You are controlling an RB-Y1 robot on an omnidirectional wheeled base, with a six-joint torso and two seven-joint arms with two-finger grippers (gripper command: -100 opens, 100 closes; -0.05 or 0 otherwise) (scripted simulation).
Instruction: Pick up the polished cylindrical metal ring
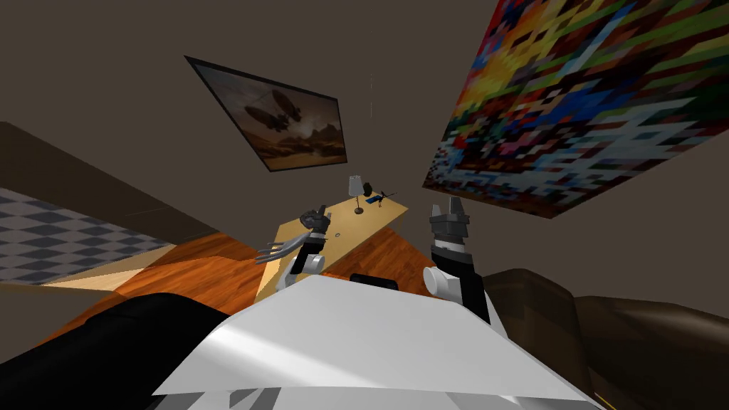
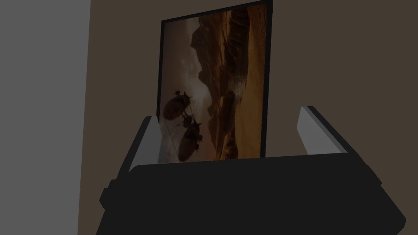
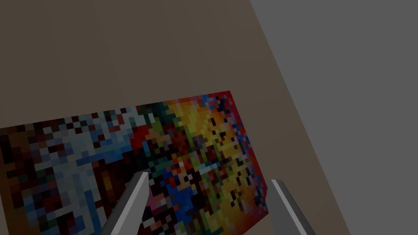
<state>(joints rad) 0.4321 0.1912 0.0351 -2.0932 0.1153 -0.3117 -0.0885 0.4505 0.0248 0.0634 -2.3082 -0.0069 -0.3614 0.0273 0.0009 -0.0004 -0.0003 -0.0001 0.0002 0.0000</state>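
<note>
A tiny pale ring (image 1: 336, 233) lies on the light wooden table (image 1: 370, 222), just right of my left gripper. The left gripper (image 1: 315, 218) is raised over the table's near part, and in the left wrist view it (image 2: 228, 134) stands open with nothing between its fingers (image 2: 149, 138). My right gripper (image 1: 447, 211) is held up to the right of the table, apart from it. In the right wrist view it (image 3: 210, 204) is open too and its fingers (image 3: 136, 204) hold nothing.
At the table's far end stand a small lamp (image 1: 355, 188), a dark object (image 1: 367, 189), a blue flat thing (image 1: 373, 201) and a thin dark figure (image 1: 385, 196). Thin grey curved strips (image 1: 281, 248) lie beside my left forearm. A brown sofa (image 1: 569, 320) sits right.
</note>
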